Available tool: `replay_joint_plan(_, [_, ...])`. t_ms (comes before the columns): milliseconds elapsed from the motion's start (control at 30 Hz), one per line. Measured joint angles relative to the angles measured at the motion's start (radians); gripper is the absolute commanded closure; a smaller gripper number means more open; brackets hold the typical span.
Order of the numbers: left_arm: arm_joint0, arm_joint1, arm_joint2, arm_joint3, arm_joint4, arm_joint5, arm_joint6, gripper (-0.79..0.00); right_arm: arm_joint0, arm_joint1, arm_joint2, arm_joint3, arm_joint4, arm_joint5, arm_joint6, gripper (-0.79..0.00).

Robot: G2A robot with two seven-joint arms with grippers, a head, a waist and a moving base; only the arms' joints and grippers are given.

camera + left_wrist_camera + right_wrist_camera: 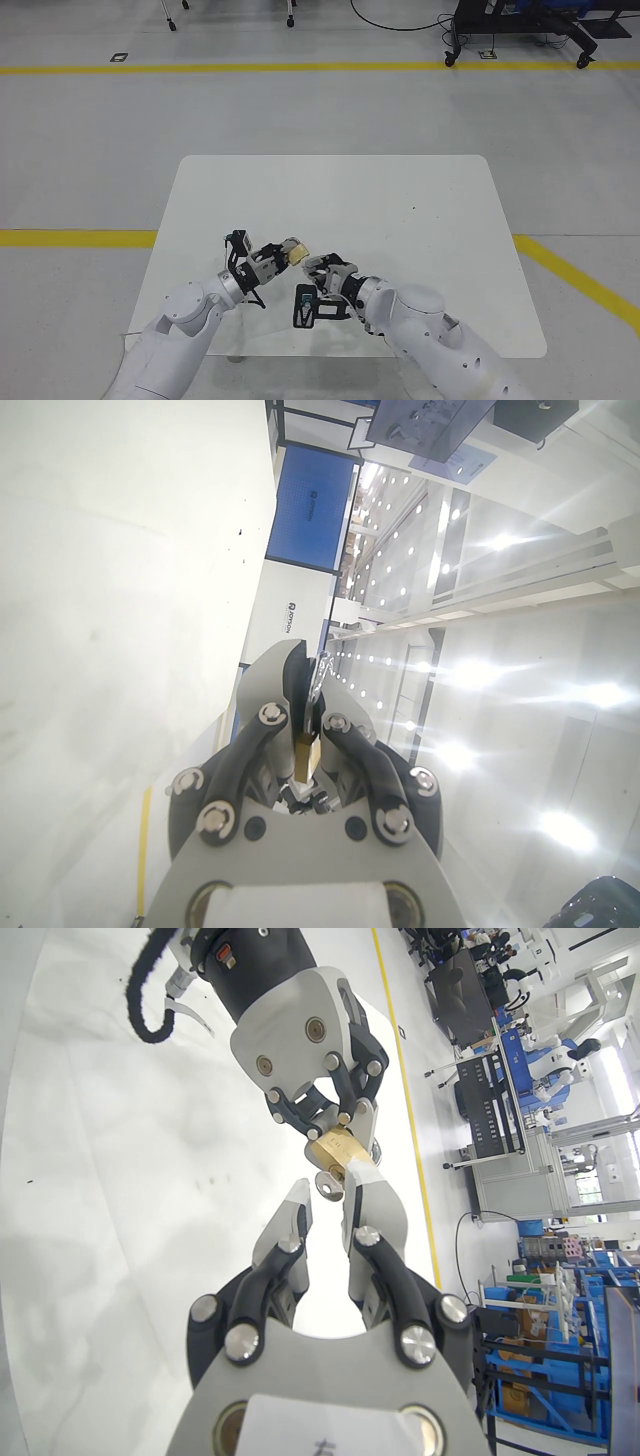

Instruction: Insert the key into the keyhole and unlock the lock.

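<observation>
Brass padlock (336, 1148) pinched in left claw (306, 665), over the near part of the white surface (420, 200). Left wrist view: claw pressed tight on it, silver shackle (316, 682) running up between the fingers. Key (329, 1189) is seated in the keyhole on the padlock's end face, head sticking out. Right claw (328, 1184) spread, one finger each side of the key head, not pinching it. One fingertip (361, 1178) sits right against the padlock, the other stands clear of the key.
</observation>
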Motion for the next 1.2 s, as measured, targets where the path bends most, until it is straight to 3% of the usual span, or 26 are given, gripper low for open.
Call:
replay_joint_plan(233, [0.003,0.001,-0.001,-0.006,0.007,0.001,-0.002,0.0,0.007,-0.014,-0.01,0.01,0.024,0.009,0.024,0.0])
replay_joint_plan(700, [0.015,0.002,-0.013,-0.022,0.018,-0.038,0.002,0.0,-0.011,-0.021,0.071,0.082,0.228,-0.015,-0.114,0.0])
replay_joint_plan(867, [0.021,0.003,-0.019,-0.029,0.03,-0.068,0.007,0.0,-0.024,-0.017,0.121,0.131,0.347,-0.065,-0.225,0.0])
replay_joint_plan(1200, [0.027,0.003,-0.02,-0.039,0.051,-0.11,0.003,0.0,-0.037,-0.011,0.168,0.186,0.41,-0.119,-0.296,0.0])
